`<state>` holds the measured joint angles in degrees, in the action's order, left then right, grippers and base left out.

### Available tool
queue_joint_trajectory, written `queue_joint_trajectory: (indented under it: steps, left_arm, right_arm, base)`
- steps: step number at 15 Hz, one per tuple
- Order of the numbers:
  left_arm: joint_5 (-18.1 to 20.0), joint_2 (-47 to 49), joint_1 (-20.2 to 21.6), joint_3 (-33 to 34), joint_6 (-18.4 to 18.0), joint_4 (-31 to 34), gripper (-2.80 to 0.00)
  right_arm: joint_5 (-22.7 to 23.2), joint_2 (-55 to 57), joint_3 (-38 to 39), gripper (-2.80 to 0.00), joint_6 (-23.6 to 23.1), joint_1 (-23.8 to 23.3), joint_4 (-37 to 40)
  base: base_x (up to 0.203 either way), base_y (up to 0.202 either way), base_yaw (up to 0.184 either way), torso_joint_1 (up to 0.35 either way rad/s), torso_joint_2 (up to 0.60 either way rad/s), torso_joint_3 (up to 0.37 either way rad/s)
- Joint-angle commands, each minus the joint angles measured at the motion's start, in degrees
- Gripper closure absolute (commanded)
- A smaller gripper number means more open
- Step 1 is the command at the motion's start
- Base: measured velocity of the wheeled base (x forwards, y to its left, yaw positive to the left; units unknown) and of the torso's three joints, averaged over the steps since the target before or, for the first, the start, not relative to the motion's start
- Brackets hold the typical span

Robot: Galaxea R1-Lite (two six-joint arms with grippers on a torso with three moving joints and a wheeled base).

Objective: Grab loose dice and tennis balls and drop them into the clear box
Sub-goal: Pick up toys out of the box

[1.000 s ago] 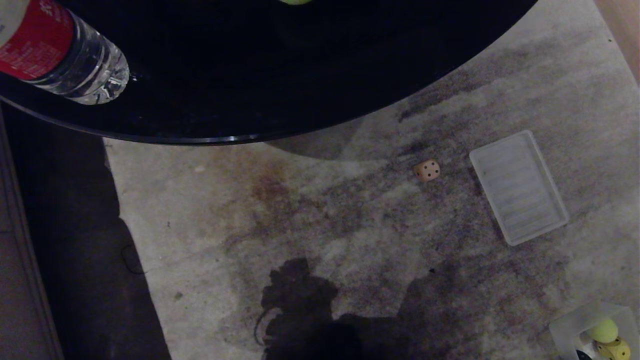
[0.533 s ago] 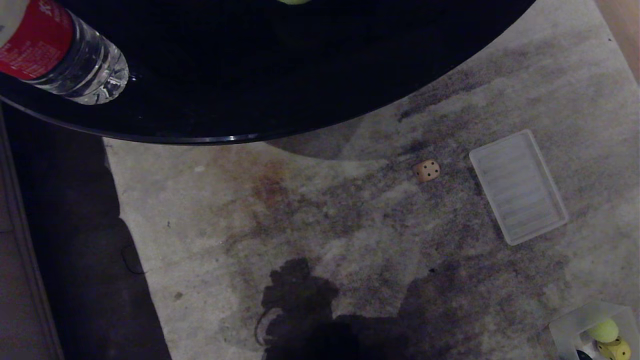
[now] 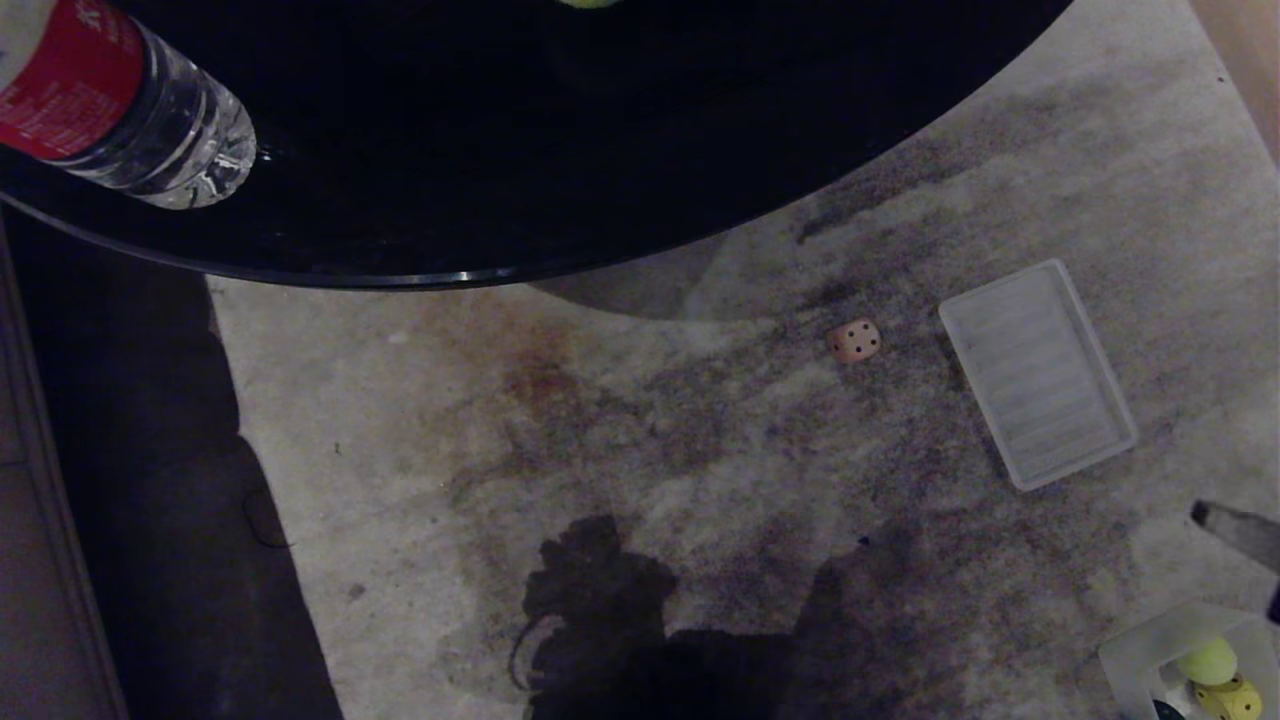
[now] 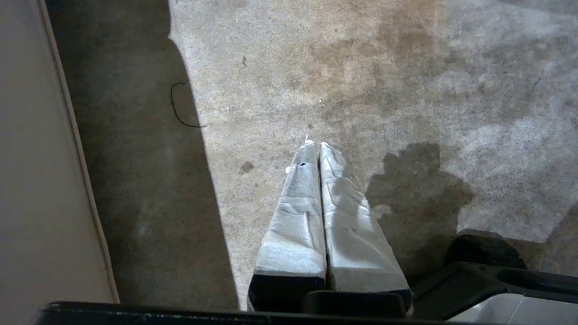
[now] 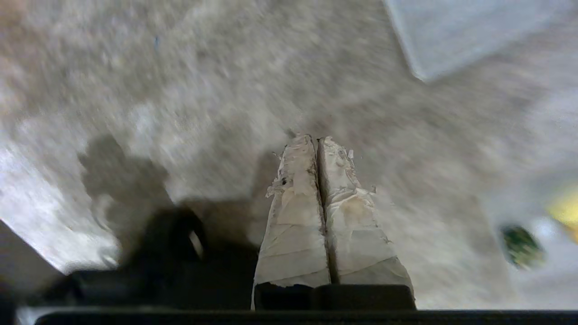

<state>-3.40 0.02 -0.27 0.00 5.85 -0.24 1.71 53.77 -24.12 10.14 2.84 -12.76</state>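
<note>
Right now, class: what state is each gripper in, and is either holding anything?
Left gripper: shut, holding nothing.
Right gripper: shut, holding nothing.

Left gripper (image 4: pixel 319 145) hangs above stained grey carpet (image 4: pixel 406 90); two tape-wrapped fingers (image 4: pixel 298 212) pressed flat together, nothing between them, tips pointing away from the camera.

Taking the gripper as landmark: carpet just past its tips shows a brownish stain (image 4: pixel 361 58). Small dark speck (image 4: pixel 246 167) on the carpet close beside the fingers. Further out on that side, a broad band of shadow (image 4: pixel 144 189), a thin curved dark strand (image 4: pixel 178 106) lying in it. Beyond the shadow, a pale flat surface (image 4: pixel 36 180) with a straight edge.

On the gripper's other side, a lumpy dark shadow (image 4: pixel 415 185) on the carpet, and near the finger bases black and grey robot housing (image 4: pixel 492 275).
</note>
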Motion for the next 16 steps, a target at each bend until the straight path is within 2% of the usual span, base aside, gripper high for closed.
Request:
queue_joint_trajectory:
  steps: [1,4,5,6,8,9,11,13,16]
  left_arm:
    - [0.0,0.1,0.0,0.1,0.1,0.0,0.00]
    - [0.0,0.1,0.0,0.1,0.1,0.0,0.00]
    - [0.0,0.1,0.0,0.1,0.1,0.0,0.00]
    - [0.0,0.1,0.0,0.1,0.0,0.0,0.00]
    - [0.0,0.1,0.0,0.1,0.0,0.0,0.00]
    - [0.0,0.1,0.0,0.1,0.1,0.0,0.00]
    - [0.0,0.1,0.0,0.1,0.0,0.0,0.00]
    - [0.0,0.1,0.0,0.1,0.0,0.0,0.00]
    - [0.0,0.1,0.0,0.1,0.0,0.0,0.00]
  right_arm:
    - [-0.3,24.6,-4.2,0.00,2.0,2.6,-12.3]
    - [-0.6,41.2,-11.7,0.00,4.6,6.1,-24.9]
    - [-0.7,45.2,-14.0,-1.27,4.9,6.8,-27.1]
    - [-0.6,48.9,-16.4,-2.80,5.0,7.3,-28.8]
    - [-0.5,52.7,-22.3,-2.80,4.8,7.9,-30.6]
    - [0.2,53.7,-23.7,-2.80,3.0,7.8,-30.9]
    - [3.0,55.1,-24.9,-2.80,-1.5,6.8,-31.4]
    - [6.2,56.3,-25.2,-2.80,-2.9,6.1,-33.8]
    - [7.1,61.2,-26.1,-2.80,-6.9,5.7,-39.6]
  base:
    - [0.000,0.000,0.000,0.000,0.00,0.000]
    - [0.000,0.000,0.000,0.000,0.00,0.000]
    - [0.000,0.000,0.000,0.000,0.00,0.000]
    - [0.000,0.000,0.000,0.000,0.00,0.000]
    - [0.000,0.000,0.000,0.000,0.00,0.000]
    - [0.000,0.000,0.000,0.000,0.00,0.000]
    - [0.000,0.000,0.000,0.000,0.00,0.000]
    - [0.000,0.000,0.000,0.000,0.00,0.000]
    - [0.000,0.000,0.000,0.000,0.00,0.000]
